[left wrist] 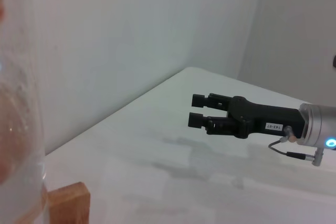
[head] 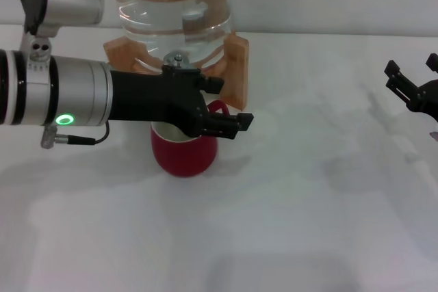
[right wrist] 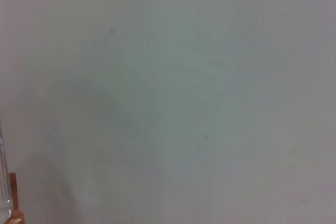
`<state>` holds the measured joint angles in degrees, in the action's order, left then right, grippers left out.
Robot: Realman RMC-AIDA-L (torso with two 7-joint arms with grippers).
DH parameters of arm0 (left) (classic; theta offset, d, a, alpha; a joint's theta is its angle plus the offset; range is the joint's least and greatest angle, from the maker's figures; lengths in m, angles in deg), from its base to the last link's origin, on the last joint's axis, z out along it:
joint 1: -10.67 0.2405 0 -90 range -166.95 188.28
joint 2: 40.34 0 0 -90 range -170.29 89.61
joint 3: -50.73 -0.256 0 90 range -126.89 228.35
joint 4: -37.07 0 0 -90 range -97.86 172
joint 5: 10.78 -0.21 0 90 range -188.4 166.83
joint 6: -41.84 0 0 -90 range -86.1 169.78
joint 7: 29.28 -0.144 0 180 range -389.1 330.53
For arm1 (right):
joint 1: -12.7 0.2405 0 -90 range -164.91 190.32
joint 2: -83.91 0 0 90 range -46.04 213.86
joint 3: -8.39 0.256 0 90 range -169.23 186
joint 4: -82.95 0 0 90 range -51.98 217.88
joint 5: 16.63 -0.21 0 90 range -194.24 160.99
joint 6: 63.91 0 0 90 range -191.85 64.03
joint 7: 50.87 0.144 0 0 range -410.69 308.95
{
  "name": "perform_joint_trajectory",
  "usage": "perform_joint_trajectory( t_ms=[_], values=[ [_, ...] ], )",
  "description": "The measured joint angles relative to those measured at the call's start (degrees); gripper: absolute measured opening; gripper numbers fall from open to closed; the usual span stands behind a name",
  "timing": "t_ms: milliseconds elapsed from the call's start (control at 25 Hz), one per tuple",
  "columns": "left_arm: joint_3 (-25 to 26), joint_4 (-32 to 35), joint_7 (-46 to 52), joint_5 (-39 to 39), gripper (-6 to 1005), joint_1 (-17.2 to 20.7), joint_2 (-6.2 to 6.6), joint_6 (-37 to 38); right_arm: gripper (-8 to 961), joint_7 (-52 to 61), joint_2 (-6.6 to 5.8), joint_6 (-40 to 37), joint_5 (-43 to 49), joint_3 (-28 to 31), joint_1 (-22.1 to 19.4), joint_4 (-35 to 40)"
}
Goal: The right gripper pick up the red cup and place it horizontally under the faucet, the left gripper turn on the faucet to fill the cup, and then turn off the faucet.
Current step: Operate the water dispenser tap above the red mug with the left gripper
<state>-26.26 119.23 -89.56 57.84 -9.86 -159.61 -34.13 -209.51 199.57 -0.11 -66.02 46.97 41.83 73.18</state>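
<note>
Red ceramic, one cup [head: 183, 154], stands upright on the white table [head: 308, 223], mouth up, handle toward the wooden stand [head: 236, 66], below the single faucet [head: 179, 59]. Above its rim, the left gripper [head: 233, 123] reaches across, fingers wide open, empty. Well apart, the right gripper [left wrist: 199, 109] hovers, widely spread.

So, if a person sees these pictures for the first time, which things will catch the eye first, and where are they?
The left gripper reaches in from the left across the red cup, which stands upright on the white table just in front of the clear water jug in its wooden stand. The faucet is mostly hidden behind that arm. The right gripper waits far off at the right edge, jaws open and empty.
</note>
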Motion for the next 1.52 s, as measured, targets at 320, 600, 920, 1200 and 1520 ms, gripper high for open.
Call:
perform_joint_trajectory(
  t_ms=[320, 600, 920, 1200, 1520],
  values=[
    [0.0, -0.2, -0.6, 0.0, 858, 0.8, -0.02, 1.0, 870, 0.0, 0.00, 0.0, -0.5, 0.0, 0.0, 0.1],
    [0.0, -1.8, -1.6, 0.1, 858, 0.6, -0.09, 2.4, 870, 0.0, 0.00, 0.0, -0.9, 0.0, 0.0, -0.1],
    [0.0, -3.8, -3.0, 0.2, 857, -0.2, -0.17, 3.8, 870, 0.0, 0.08, -0.1, -1.0, 0.0, 0.1, -0.4],
    [0.0, -7.0, -4.3, 0.2, 857, -2.0, -0.20, 4.5, 870, 0.0, 0.19, -0.4, -0.9, 0.0, 0.3, -0.4],
    [0.3, -8.5, -5.5, 0.3, 857, -2.7, -0.18, 7.1, 870, 0.0, 0.17, -0.7, -1.0, 0.0, 0.5, -0.4]
  ],
)
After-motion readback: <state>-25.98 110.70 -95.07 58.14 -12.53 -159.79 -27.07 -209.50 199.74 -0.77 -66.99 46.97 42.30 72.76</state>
